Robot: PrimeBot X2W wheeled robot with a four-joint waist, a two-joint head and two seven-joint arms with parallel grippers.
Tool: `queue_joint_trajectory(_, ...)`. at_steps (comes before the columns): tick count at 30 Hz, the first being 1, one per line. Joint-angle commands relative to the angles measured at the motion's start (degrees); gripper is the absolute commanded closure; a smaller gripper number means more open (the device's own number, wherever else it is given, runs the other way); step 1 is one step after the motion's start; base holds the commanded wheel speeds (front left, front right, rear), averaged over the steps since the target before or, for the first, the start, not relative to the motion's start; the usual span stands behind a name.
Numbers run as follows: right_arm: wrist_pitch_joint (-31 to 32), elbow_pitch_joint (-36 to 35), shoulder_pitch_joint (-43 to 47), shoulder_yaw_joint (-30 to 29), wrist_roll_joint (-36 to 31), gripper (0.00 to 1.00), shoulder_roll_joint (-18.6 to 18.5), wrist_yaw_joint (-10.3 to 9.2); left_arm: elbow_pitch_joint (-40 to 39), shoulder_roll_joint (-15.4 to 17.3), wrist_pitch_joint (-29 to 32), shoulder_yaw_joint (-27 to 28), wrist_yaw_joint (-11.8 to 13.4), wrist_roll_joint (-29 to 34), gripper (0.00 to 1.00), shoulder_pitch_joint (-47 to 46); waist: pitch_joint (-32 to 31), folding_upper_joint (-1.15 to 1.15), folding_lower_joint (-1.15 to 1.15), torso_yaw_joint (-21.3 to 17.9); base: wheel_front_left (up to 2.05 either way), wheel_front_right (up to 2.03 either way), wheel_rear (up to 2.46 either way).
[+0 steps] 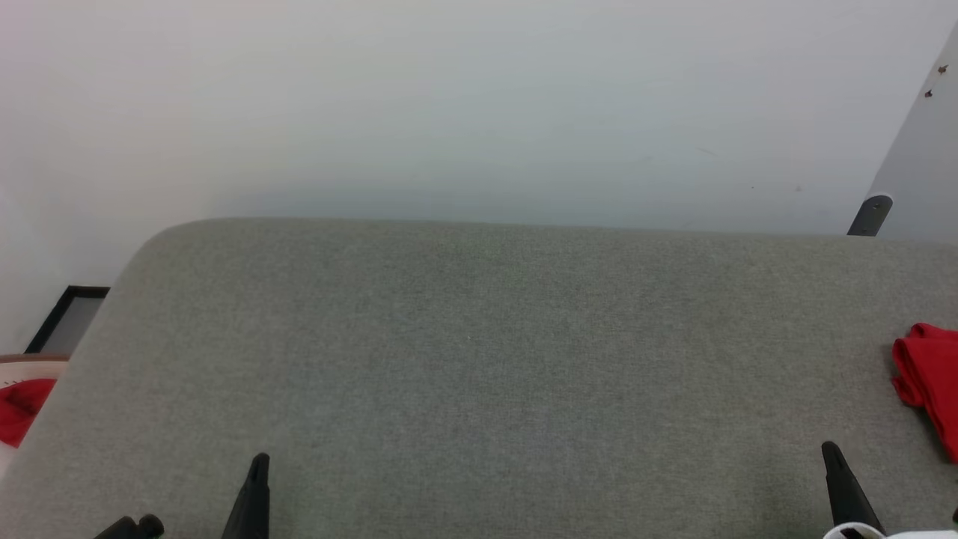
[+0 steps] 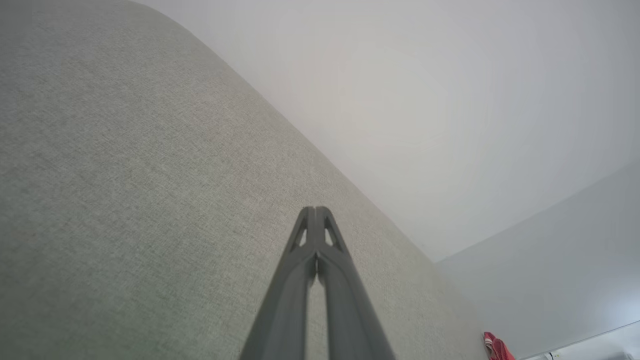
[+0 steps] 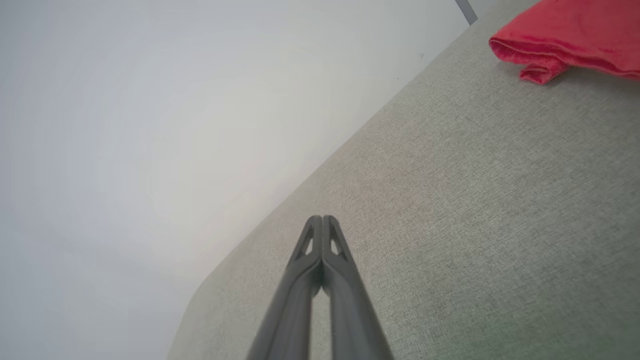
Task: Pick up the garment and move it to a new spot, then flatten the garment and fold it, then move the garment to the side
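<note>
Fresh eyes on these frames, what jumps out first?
The red garment, folded at the far right edge of the grey fabric surface, is the one bright thing on it. The left end effector and right end effector sit shut and empty near the front edge, apart from it. A second red item peeks in beyond the surface's left edge.

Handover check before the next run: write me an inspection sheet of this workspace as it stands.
surface: grey fabric top, flat, rounded far-left corner.
job's things: garment, red, folded at the surface's right edge, touched by neither gripper.
clutter: red item beyond the surface's left edge.
grippers: left gripper shut, empty; right gripper shut, empty, short of the garment.
cables: nothing seen.
surroundings: pale wall; dark frame at left; grey panel at upper right.
</note>
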Motion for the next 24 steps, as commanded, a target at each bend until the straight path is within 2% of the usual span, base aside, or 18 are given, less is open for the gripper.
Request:
queue_joint_trajectory(1, 0.22, -0.47, -1.64, -0.34, 1.42, 1.00, -0.06, -0.01, -0.47, 0.05, 0.26, 0.37, -0.20, -1.43, 1.00, -1.56, 0.06, -0.01, 0.00, -0.05, 0.00, 0.00, 0.00)
queue_joint_trajectory(24, 2.91, 1.71, -5.40, -0.60, 15.02, 1.00, 0.34, -0.01, 1.14, -1.50, 4.31, 1.94, -0.33, -15.14, 1.00, -5.34, 1.16, -0.01, 0.00, -1.04, 0.00, 0.00, 0.00)
